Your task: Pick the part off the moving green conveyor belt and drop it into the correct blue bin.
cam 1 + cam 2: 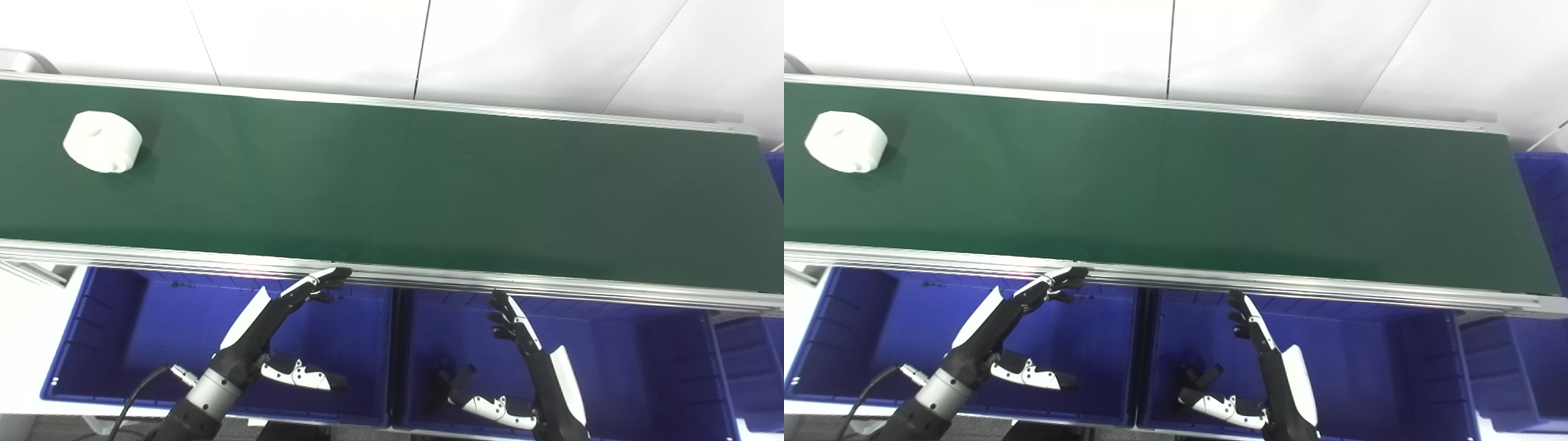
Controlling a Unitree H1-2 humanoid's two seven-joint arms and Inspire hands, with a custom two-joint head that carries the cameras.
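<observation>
Nearest the robot, below the belt's (392, 184) near rail (429, 278), two blue bins sit side by side: the left bin (122, 343) and the right bin (643, 361), their walls meeting just under the rail's middle. A third, smaller bin (750, 361) stands beside the right bin, at the belt's right end, and another blue edge shows past that end of the belt. A black cable (138, 392) runs off the left arm's wrist toward the bottom edge.

The left hand (269, 331) hangs over the left bin, empty, its fingers (318, 283) stretched out straight and close together, their tips at or just under the rail; whether they touch it cannot be told. Its thumb is held well apart, lower down in the bin. The right hand (527, 367) hangs over the right bin, also empty, fingers pointing up toward the rail but stopping just short of it, thumb spread wide to the side. Both hands are spread and hold nothing.

The rail lies between the hands and the belt surface. The part (102, 141) lies on the belt near its far left end, closer to the far rail than the near one, well apart from both hands. It is a white, squat, round piece with a shallow hollow in its top face and a small notch at its lower edge
</observation>
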